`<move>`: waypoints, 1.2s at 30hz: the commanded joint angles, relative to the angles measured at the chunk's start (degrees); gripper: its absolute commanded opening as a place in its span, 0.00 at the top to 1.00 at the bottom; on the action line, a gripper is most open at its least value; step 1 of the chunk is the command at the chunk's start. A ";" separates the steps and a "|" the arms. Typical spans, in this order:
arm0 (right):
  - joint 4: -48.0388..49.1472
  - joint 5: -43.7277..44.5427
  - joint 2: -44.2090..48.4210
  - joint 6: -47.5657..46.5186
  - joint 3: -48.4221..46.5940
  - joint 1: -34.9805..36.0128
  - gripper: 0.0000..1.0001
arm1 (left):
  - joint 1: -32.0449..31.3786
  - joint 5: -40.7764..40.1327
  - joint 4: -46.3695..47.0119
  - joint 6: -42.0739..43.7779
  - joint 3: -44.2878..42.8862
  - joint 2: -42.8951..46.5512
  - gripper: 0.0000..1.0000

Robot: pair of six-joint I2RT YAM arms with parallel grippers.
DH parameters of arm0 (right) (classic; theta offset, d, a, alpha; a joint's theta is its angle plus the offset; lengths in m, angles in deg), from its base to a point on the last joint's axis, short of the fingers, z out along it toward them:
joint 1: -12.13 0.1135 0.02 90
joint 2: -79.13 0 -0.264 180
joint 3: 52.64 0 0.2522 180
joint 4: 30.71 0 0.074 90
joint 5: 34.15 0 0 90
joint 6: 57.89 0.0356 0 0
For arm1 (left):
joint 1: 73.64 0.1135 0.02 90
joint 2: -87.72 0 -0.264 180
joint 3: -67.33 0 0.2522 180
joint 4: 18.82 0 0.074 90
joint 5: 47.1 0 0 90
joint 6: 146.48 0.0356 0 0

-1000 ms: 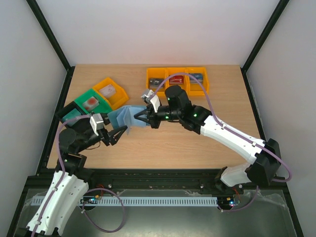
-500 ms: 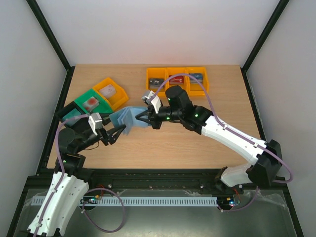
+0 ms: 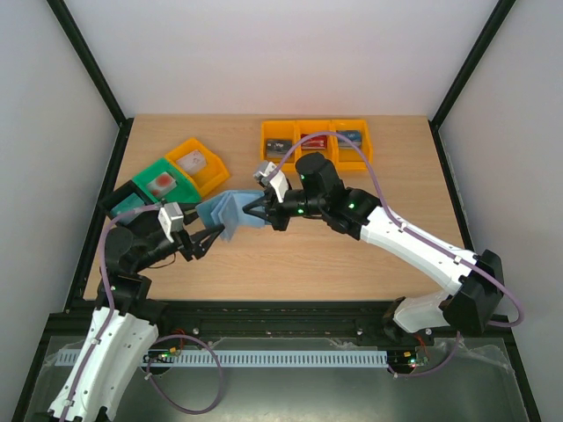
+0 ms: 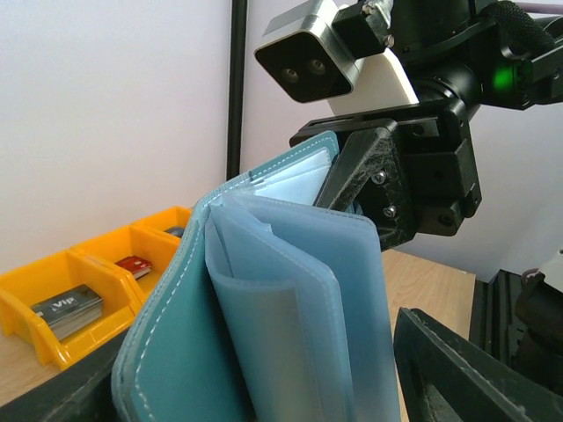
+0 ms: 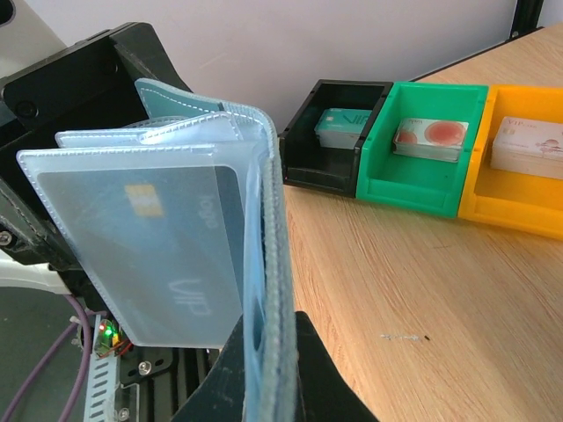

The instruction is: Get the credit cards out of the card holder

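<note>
The teal card holder (image 3: 230, 211) hangs open like a book above the table. My right gripper (image 3: 257, 211) is shut on its cover edge, and its black fingers (image 5: 327, 387) pinch the cover (image 5: 274, 264) edge-on. A grey credit card (image 5: 149, 255) marked VIP sits inside a pale pocket. My left gripper (image 3: 209, 237) is open, with the pale sleeves (image 4: 281, 299) and the teal cover (image 4: 167, 352) standing between its fingers (image 4: 457, 369). More cards lie in the bins.
A row of orange bins (image 3: 317, 141) with cards stands at the back. At the back left are an orange bin (image 3: 198, 163), a green bin (image 3: 163, 183) and a black bin (image 3: 127, 202), each with a card. The right arm's wrist camera (image 4: 312, 53) is close ahead.
My left gripper's jaws have narrowed a little around the holder's near edge. The right gripper and the holder have hardly moved.
</note>
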 commanded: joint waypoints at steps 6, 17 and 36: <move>0.22 -0.39 1.60 -0.58 -2.04 -0.04 0.98 | 0.68 0.28 -1.79 1.35 -2.02 0.22 0.32; 0.54 -4.38 -0.43 0.29 -3.07 0.03 0.98 | 0.53 0.99 0.54 1.64 -0.55 -0.36 0.59; 5.67 -0.37 -2.32 2.91 -2.67 0.82 0.33 | -0.86 5.11 3.92 -1.89 1.53 -0.40 0.98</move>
